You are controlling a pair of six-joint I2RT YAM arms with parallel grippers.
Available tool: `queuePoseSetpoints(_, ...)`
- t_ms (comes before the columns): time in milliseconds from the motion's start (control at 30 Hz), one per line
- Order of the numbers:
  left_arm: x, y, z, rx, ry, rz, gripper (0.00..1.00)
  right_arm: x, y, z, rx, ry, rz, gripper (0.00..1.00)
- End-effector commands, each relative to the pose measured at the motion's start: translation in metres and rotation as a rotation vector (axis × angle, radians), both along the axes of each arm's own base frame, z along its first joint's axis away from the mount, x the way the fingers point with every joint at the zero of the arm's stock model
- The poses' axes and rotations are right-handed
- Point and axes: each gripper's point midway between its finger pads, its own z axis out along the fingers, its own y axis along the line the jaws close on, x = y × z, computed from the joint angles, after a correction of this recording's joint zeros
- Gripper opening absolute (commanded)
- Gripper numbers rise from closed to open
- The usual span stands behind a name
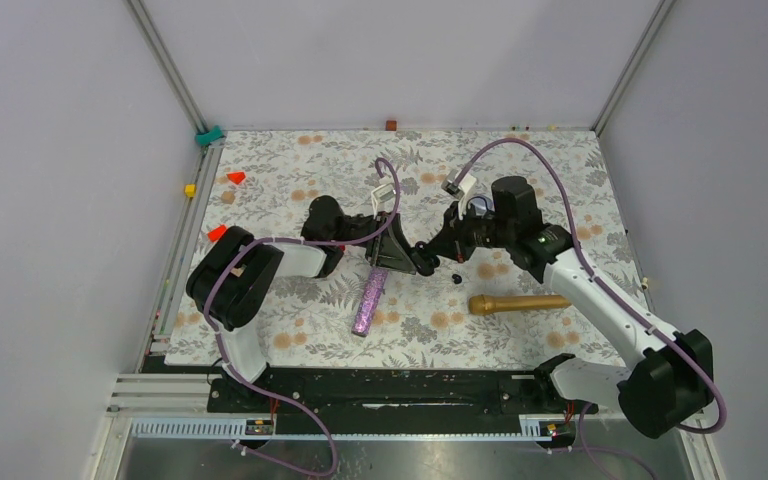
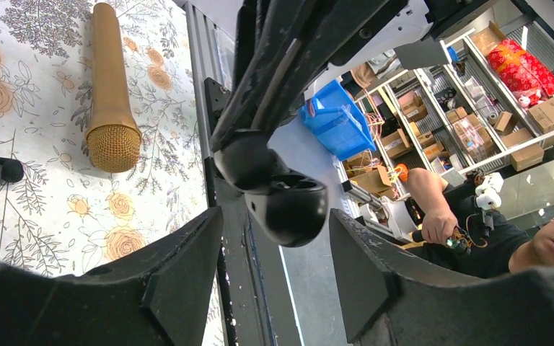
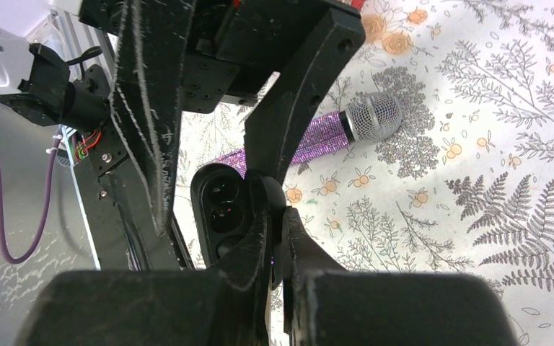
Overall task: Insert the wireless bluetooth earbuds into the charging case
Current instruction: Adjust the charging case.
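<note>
One tiny black rounded earbud lies on the flowered desk point(image 2: 43, 238) near the gold microphone point(image 2: 112, 94), not yet in the glossy black oval charging case point(image 3: 223, 209). I judge it light, hard and slippery, so I would pinch it gently across its round body. Both my arms reach to the desk's middle. My right fingers point(image 3: 252, 252) are closed on the open case, and my left fingers point(image 2: 187, 259) stand apart beside it, touching nothing.

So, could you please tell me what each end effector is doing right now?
Left end effector: open, holding nothing.
Right end effector: closed on the charging case.
</note>
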Motion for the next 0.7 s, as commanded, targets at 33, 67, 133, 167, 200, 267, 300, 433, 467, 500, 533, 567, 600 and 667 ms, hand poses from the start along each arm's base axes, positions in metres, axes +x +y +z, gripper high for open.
queuePoseSetpoints(33, 0.0003, 0.0018, 0.0117, -0.048, -0.082, 0.007, 0.55, 0.0076, 0.0028, 0.0048, -0.021, -0.022, -0.007, 0.0)
queuePoseSetpoints(67, 0.001, 0.0018, 0.0121, -0.049, -0.083, 0.01, 0.55, 0.0092, 0.0019, 0.0033, -0.028, -0.024, -0.014, 0.0)
queuePoseSetpoints(133, 0.0006, 0.0015, 0.0116, -0.048, -0.082, 0.008, 0.55, 0.0108, 0.0011, 0.0022, -0.034, -0.027, -0.019, 0.0)
queuePoseSetpoints(167, 0.0006, 0.0015, 0.0113, -0.048, -0.082, 0.008, 0.55, 0.0104, 0.0013, 0.0026, -0.034, -0.028, -0.017, 0.0)
queuePoseSetpoints(200, 0.0008, 0.0015, 0.011, -0.047, -0.081, 0.008, 0.54, 0.01, 0.0015, 0.0026, -0.032, -0.026, -0.016, 0.0)
queuePoseSetpoints(267, 0.0013, 0.0014, 0.011, -0.046, -0.079, 0.01, 0.52, 0.0098, 0.002, 0.0024, -0.032, -0.026, -0.015, 0.0)
queuePoseSetpoints(300, 0.0011, 0.0013, 0.0104, -0.045, -0.077, 0.008, 0.51, 0.0098, 0.0021, 0.0026, -0.032, -0.026, -0.014, 0.0)
queuePoseSetpoints(433, 0.0033, 0.0005, 0.0062, -0.032, -0.068, 0.012, 0.47, 0.0092, 0.0027, 0.002, -0.034, -0.026, -0.013, 0.0)
queuePoseSetpoints(467, 0.0037, 0.0, 0.0052, -0.03, -0.069, 0.014, 0.47, 0.0089, 0.0028, 0.0012, -0.037, -0.028, -0.011, 0.0)
queuePoseSetpoints(500, 0.0041, 0.0, 0.0052, -0.029, -0.07, 0.016, 0.46, 0.0089, 0.0029, 0.0011, -0.041, -0.033, -0.01, 0.0)
queuePoseSetpoints(533, 0.0043, -0.0004, 0.0042, -0.026, -0.068, 0.016, 0.46, 0.0087, 0.0031, 0.0006, -0.046, -0.038, -0.011, 0.0)
queuePoseSetpoints(567, 0.005, -0.0007, 0.0043, -0.025, -0.068, 0.019, 0.46, 0.0091, 0.0027, 0.0001, -0.053, -0.045, -0.014, 0.0)
queuePoseSetpoints(600, 0.0057, -0.0008, 0.004, -0.023, -0.067, 0.022, 0.46, 0.0097, 0.0024, 0.0004, -0.057, -0.052, -0.018, 0.0)
queuePoseSetpoints(667, 0.0069, -0.0011, 0.0027, -0.017, -0.068, 0.028, 0.46, 0.0098, 0.0022, 0.0013, -0.062, -0.062, -0.022, 0.0)
